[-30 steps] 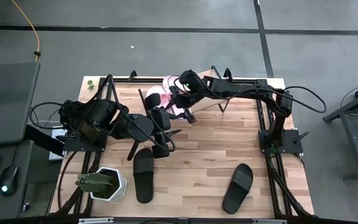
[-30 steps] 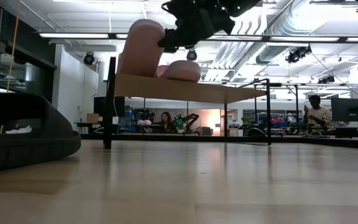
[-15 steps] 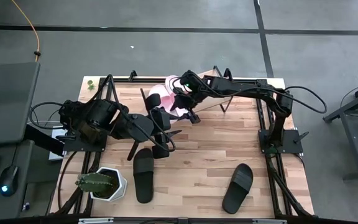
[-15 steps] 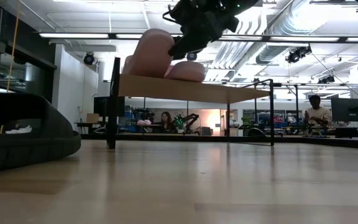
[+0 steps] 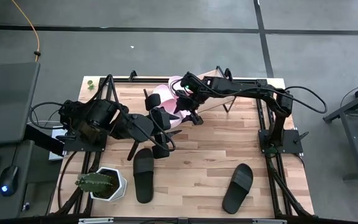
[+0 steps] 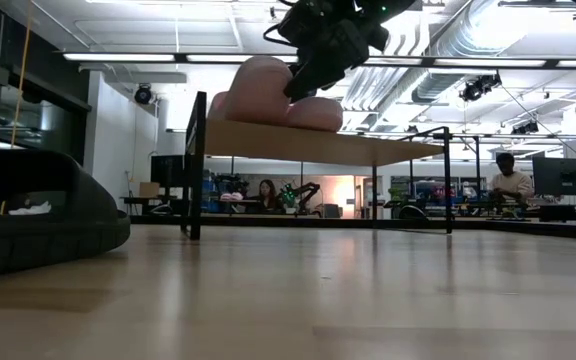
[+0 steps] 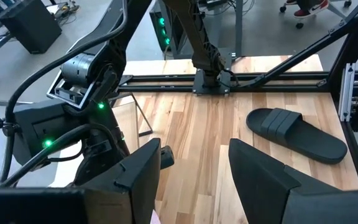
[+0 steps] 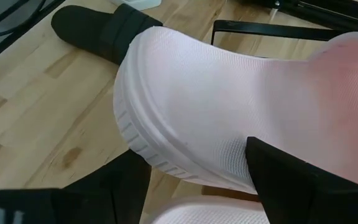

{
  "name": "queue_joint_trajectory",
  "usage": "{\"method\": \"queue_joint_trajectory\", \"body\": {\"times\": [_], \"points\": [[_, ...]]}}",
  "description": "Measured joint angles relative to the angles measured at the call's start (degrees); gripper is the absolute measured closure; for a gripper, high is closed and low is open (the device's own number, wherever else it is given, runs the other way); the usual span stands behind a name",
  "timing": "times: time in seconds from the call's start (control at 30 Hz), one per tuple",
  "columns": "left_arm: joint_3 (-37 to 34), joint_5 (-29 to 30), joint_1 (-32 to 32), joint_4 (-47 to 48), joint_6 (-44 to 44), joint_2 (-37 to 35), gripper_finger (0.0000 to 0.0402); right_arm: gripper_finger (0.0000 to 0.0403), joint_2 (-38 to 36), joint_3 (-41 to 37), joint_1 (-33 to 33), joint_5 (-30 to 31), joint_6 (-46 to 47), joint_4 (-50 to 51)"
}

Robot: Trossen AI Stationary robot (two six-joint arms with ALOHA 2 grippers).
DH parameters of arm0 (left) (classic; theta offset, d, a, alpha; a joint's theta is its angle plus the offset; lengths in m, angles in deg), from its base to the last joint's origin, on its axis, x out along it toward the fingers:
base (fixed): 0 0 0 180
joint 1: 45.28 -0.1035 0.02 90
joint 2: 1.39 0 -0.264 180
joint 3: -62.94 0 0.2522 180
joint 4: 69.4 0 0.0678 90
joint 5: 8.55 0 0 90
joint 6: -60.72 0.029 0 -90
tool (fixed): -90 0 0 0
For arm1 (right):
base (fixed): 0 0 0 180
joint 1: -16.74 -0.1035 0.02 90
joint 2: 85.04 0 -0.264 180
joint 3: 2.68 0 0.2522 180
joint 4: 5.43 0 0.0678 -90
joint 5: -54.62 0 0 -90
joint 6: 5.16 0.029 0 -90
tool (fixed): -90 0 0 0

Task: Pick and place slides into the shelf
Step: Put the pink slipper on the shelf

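Observation:
Two pale pink slides lie on the shelf (image 6: pixel 308 142), a light-wood panel on black legs at the table's far side (image 5: pixel 209 79). My right gripper (image 5: pixel 185 109) reaches in from the right and is part open at the nearer pink slide (image 6: pixel 258 90) (image 8: pixel 216 106); the other pink slide (image 6: pixel 318 113) rests sole-down on the panel beside it. One black slide (image 5: pixel 143 174) lies flat near the table's front left, the other black slide (image 5: pixel 238 186) at the front right (image 7: pixel 297 130). My left gripper (image 5: pixel 166 132) hovers open at mid-table, holding nothing (image 7: pixel 194 174). My right gripper has its part-open fingers against the nearer pink slide, at the sole's side edge below the wide strap (image 8: pixel 229 168). The fingers come slanting down from above (image 6: pixel 313 65). The slide leans tilted, its lower part on the shelf panel.
A potted cactus (image 5: pixel 101 183) stands at the table's front left corner. Black frame rails run along the table's left and right edges (image 5: pixel 272 155). Bare wood lies between the two black slides (image 5: pixel 191 168). People sit at desks in the room behind (image 6: pixel 513 180).
My right gripper has moved toward the table's right and slightly down, still part open against the pink slide. The slide has tipped from steeply upright to leaning lower over the panel. The shelf itself has slid a little toward the table's right.

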Motion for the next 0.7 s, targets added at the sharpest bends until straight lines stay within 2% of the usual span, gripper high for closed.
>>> {"method": "queue_joint_trajectory", "body": {"times": [0.7], "points": [[-0.01,0.0,0.0,1.92,-0.37,0.0,0.0224,0.0159,0.09,-0.11,-0.17,2.96,-1.57,-4.64]]}}
